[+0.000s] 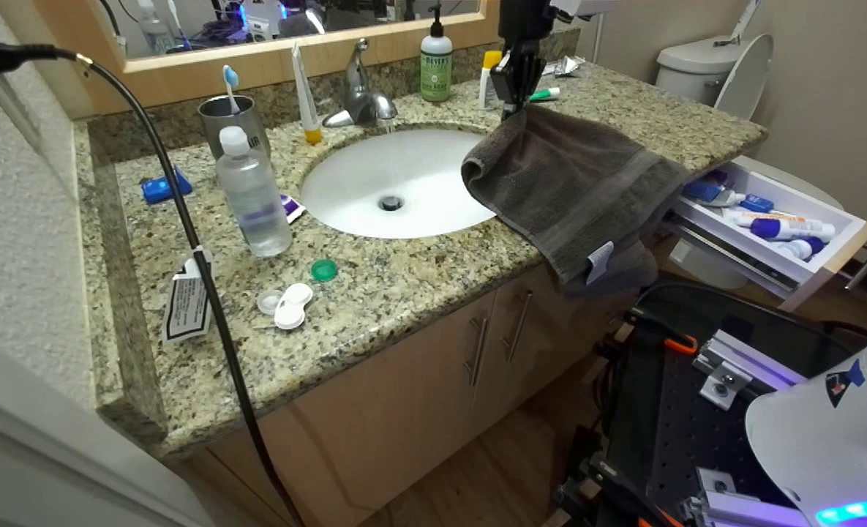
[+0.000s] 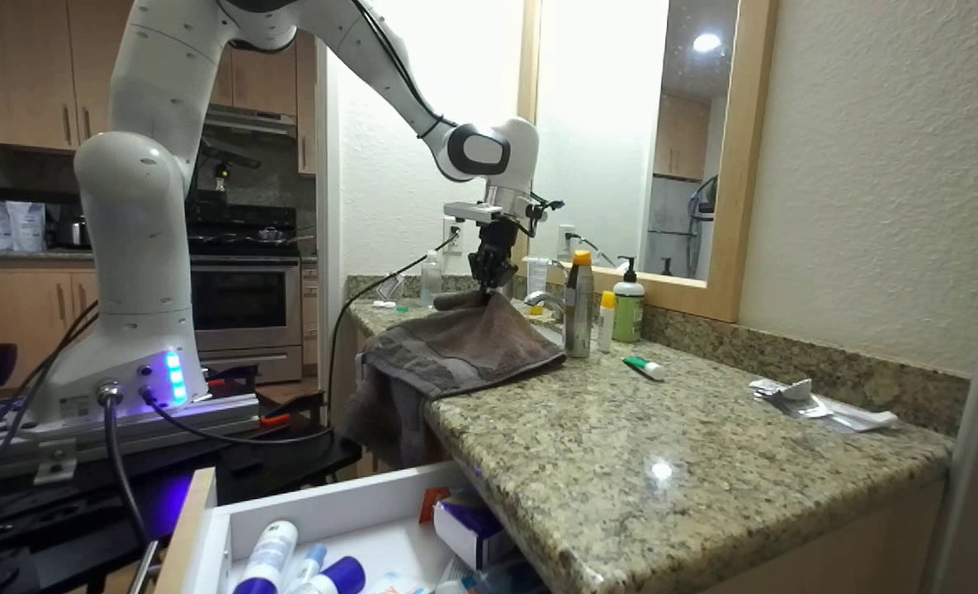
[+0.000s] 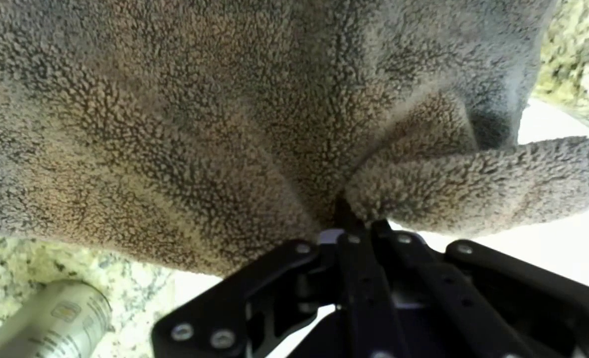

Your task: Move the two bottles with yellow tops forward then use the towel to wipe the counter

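Two yellow-topped bottles [image 2: 577, 318]: upright on the counter [image 2: 637, 445], near the towel [image 2: 468, 346].
Gripper [image 2: 486, 289]: clenched on the towel, its tips seemingly sunk in a fold.
Towel: draped over part of the sink [image 1: 360, 183] and the counter's front edge.

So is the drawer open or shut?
Open: the drawer sticks out past the counter in both exterior views, and you can see tubes inside.

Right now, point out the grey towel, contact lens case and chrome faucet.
Grey towel [image 1: 579, 179], in an exterior view: middle of its upper face.
Contact lens case [image 1: 293, 306], in an exterior view: its white middle.
Chrome faucet [image 1: 363, 107], in an exterior view: its body.
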